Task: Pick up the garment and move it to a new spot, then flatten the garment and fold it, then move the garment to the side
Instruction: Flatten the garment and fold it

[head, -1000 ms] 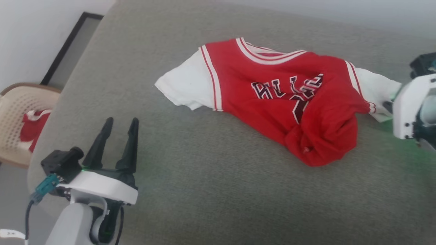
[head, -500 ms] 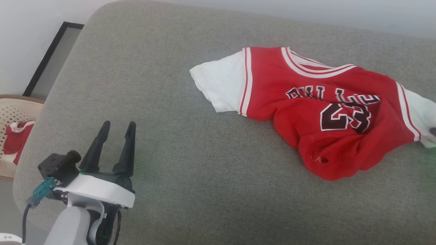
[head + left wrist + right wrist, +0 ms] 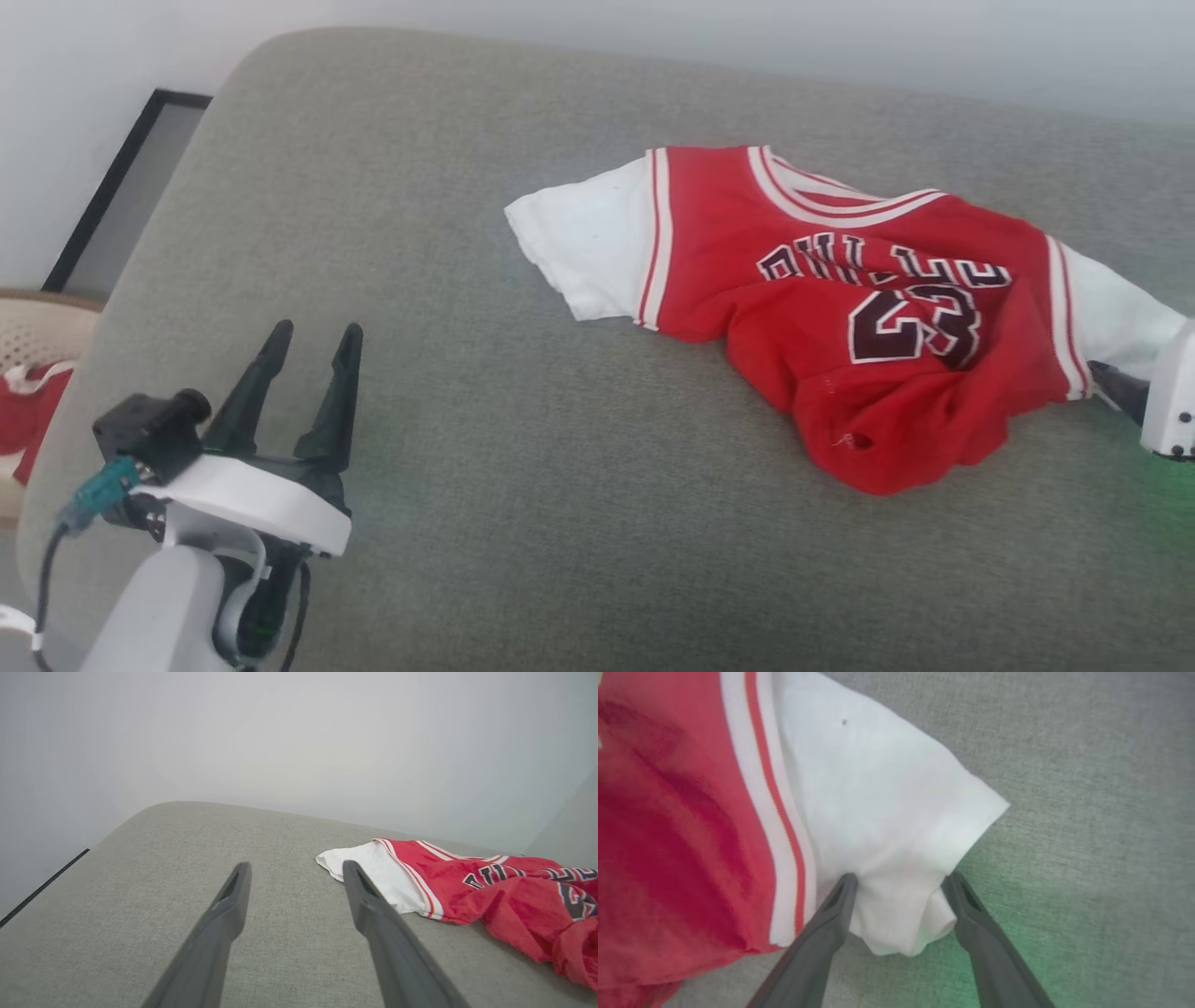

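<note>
Red with white sleeves, the garment [image 3: 840, 308] lies crumpled on the grey cushion [image 3: 523, 523]. Its chest print faces up and its lower hem is bunched into a heap on the side nearest the robot, so it needs flattening before any fold. The right gripper [image 3: 901, 877] sits at the garment's sleeve [image 3: 878, 788] on the robot's right. Its fingers are spread wide, with the sleeve's puckered end lying between them, and nothing looks pinched. I judge that this position suits an outward pull to spread the body. The left gripper [image 3: 316, 329] hovers well apart from the garment, off its other sleeve. Its fingers are also wide apart and empty, probably so it can take that free sleeve.
</note>
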`<state>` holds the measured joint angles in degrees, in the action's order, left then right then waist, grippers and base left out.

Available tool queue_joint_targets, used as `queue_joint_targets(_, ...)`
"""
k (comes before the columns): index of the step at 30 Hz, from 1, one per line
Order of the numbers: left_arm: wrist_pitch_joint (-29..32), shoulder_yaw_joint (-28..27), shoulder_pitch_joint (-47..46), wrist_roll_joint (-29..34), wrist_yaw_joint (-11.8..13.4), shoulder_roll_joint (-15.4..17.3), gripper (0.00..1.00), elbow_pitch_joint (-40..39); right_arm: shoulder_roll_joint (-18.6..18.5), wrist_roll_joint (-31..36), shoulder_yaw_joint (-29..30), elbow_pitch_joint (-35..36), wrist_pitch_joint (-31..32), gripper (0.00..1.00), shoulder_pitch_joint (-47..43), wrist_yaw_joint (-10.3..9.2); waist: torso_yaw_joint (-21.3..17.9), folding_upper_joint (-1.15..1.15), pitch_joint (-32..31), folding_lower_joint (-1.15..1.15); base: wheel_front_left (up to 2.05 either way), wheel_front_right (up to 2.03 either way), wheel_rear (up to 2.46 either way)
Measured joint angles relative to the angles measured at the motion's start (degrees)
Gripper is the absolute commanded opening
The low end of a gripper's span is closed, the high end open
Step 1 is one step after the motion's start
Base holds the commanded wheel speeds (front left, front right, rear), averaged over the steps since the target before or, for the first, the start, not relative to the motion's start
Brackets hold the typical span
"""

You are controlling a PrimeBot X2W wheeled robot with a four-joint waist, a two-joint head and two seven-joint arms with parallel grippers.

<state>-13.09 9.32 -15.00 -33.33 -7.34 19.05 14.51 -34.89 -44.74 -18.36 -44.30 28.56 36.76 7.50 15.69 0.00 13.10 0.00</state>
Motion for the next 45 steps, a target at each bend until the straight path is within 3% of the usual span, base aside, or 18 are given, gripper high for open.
queue_joint_targets(12,10.29,-0.49,-1.25,-3.04,0.75,4.42,1.00,-3.54,1.31,1.09,2.99,9.60,-14.22,1.00,-4.37,0.00,-6.36,0.00,-3.72,0.00,0.00,0.00,0.00)
queue_joint_targets(20,19.26,-0.83,-6.32,-5.78,1.12,7.95,1.00,-2.00,5.89,9.28,10.24,19.71,-29.42,1.00,-10.68,0.00,-12.15,0.00,-5.34,0.00,0.00,0.00,0.00)
queue_joint_targets(24,23.02,-0.90,-10.01,-6.45,1.42,9.47,1.00,1.07,10.09,14.83,15.06,24.73,-33.73,1.00,-13.63,0.00,-15.07,0.00,-5.13,0.00,0.00,0.00,0.00)
queue_joint_targets(32,31.89,0.23,-19.50,-6.59,3.03,11.63,1.00,10.65,17.40,22.91,21.43,36.23,-35.61,1.00,-16.33,0.00,-19.07,0.00,-1.27,0.00,0.00,0.00,0.00)
queue_joint_targets(38,38.74,1.89,-26.96,-6.22,5.19,11.88,1.00,18.90,19.87,24.57,22.10,41.25,-34.46,1.00,-16.61,0.00,-21.17,0.00,2.95,0.00,0.00,0.00,0.00)
queue_joint_targets(45,44.43,4.88,-32.94,-4.76,7.01,10.89,1.00,26.68,20.39,24.83,21.56,42.37,-33.22,1.00,-15.88,0.00,-22.74,0.00,7.55,0.00,0.00,0.00,0.00)
